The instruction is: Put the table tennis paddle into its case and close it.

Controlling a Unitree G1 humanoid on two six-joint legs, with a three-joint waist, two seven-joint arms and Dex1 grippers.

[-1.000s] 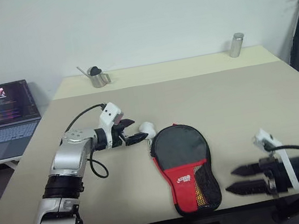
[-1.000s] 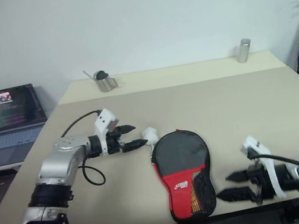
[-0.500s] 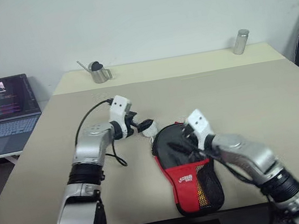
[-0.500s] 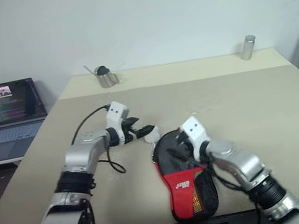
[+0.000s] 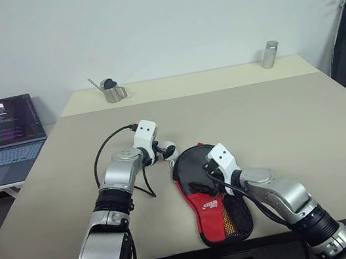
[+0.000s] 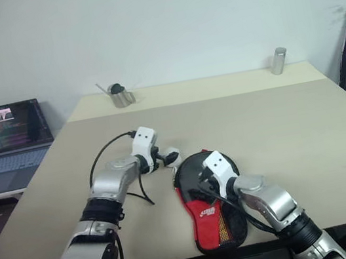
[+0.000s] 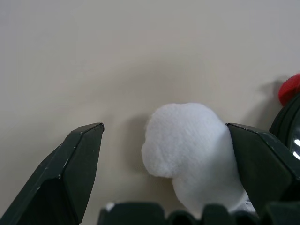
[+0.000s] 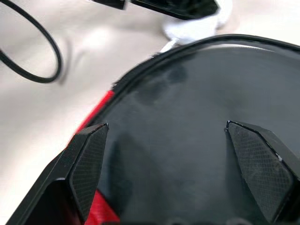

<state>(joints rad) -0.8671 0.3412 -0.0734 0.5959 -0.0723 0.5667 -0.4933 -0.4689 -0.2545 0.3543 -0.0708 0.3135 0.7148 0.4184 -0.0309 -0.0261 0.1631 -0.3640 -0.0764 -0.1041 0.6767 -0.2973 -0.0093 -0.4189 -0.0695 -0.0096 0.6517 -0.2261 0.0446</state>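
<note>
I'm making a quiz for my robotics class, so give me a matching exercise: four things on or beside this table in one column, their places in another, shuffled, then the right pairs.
Things:
1. case
2. white fluffy object
3. laptop
4. metal cylinder

Places:
A. far right of the table
B. between the left hand's open fingers
C. on a side desk to the left
D. near edge, under the open right hand

Pairs: 1-D, 2-B, 3-C, 4-A
</note>
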